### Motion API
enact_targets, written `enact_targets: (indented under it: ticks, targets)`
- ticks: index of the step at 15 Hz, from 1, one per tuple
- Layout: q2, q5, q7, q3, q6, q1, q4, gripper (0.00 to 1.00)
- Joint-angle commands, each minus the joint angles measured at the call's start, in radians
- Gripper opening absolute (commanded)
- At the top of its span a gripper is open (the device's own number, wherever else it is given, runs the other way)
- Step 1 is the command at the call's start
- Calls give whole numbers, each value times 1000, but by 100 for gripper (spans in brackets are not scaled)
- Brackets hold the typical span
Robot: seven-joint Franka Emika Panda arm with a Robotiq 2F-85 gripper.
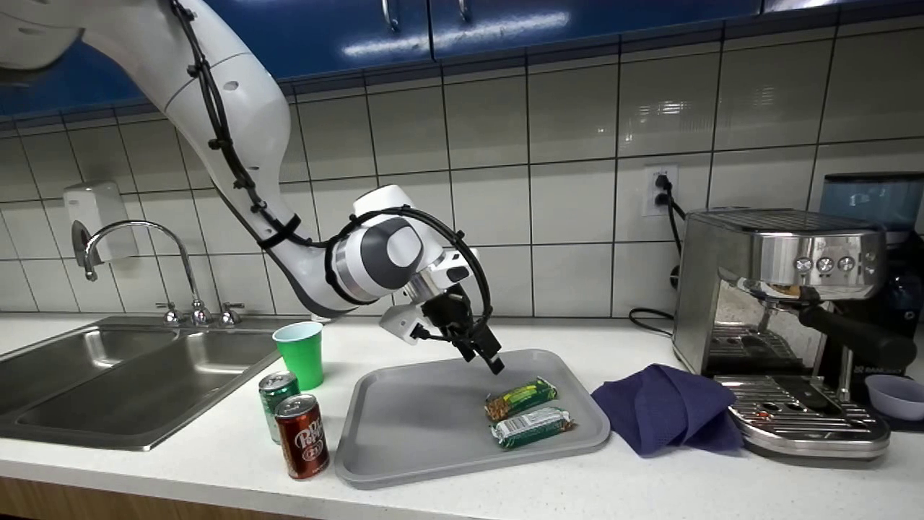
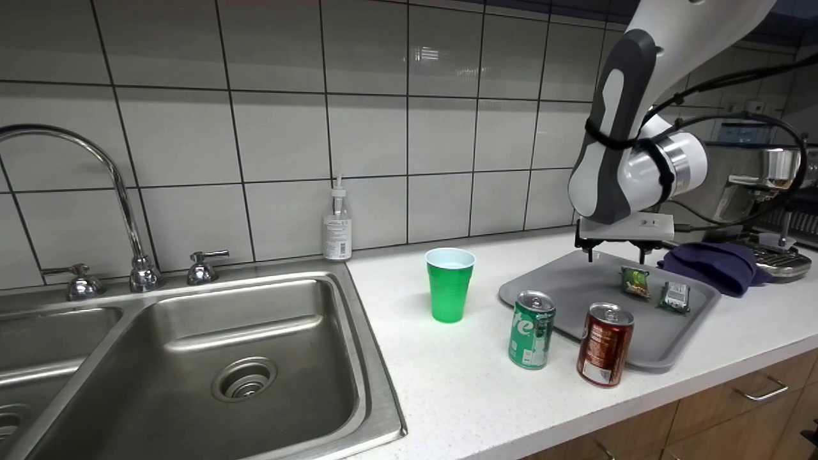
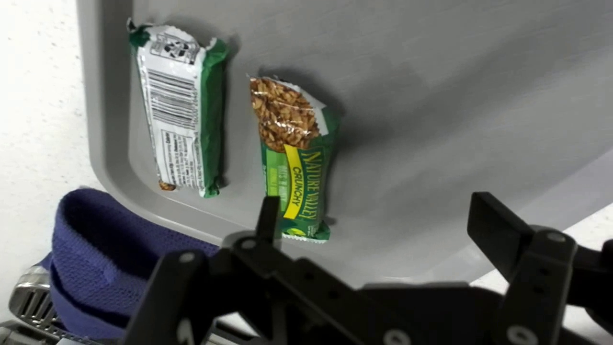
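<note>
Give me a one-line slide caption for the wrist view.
Open gripper above a gray tray bearing a Nature Valley bar and a second wrapped bar, barcode up, with a purple cloth alongside.

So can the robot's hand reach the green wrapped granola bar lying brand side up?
Probably yes: the open black hand hangs above the grey rectangular tray, with nothing lying on that granola bar.

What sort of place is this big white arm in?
A kitchen, most likely, though home or office I can't tell: a double-basin sink with a gooseneck faucet and an espresso machine share one countertop.
</note>
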Motion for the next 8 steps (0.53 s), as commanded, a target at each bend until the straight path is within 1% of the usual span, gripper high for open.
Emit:
enact_targets:
  ticks: [1,5,8]
  targets:
    - [-98,-39,-13,-39,-17,71,-74,100]
    - [-157,-66,-15,-53,-19,129,-107,100]
    - [-202,-91,-21,-48,-18,159,-126,100]
